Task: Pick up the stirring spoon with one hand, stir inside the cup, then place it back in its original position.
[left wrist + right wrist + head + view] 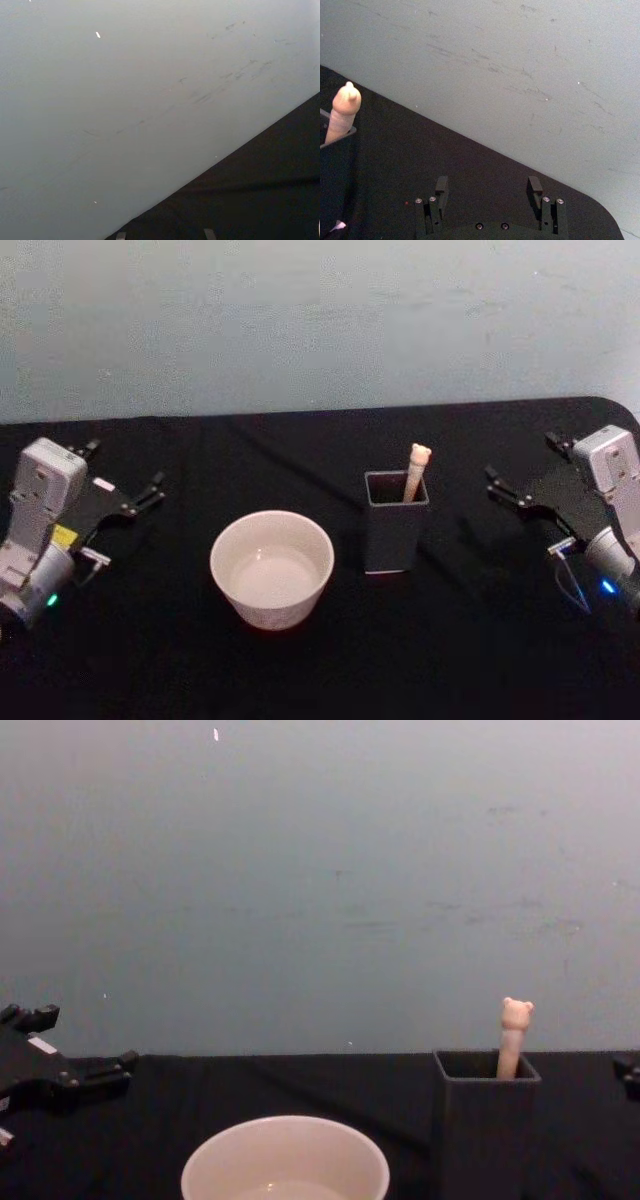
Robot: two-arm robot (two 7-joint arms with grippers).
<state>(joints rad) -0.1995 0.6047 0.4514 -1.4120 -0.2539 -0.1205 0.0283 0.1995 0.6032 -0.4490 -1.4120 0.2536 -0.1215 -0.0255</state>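
Observation:
The stirring spoon (pixel 417 471) stands upright in a dark grey square holder (pixel 396 521), and only its peach-beige handle with the tiny bear head (pixel 515 1036) sticks out; its stem and bowl are hidden inside. The handle (pixel 344 113) also rises at the edge of the right wrist view. To the left of the holder sits the wide cream-white cup (pixel 272 568), whose rim (pixel 285 1160) is low in the chest view. My left gripper (pixel 125 466) rests open at the table's left, far from the cup. My right gripper (pixel 522 457) rests open at the right, with its fingers (pixel 441 185) holding nothing.
A black cloth covers the table (pixel 320 670), which ends at a pale grey wall (pixel 320 870) behind. The table's back right corner is rounded (pixel 605 215). Open cloth lies between each gripper and the two vessels in the middle.

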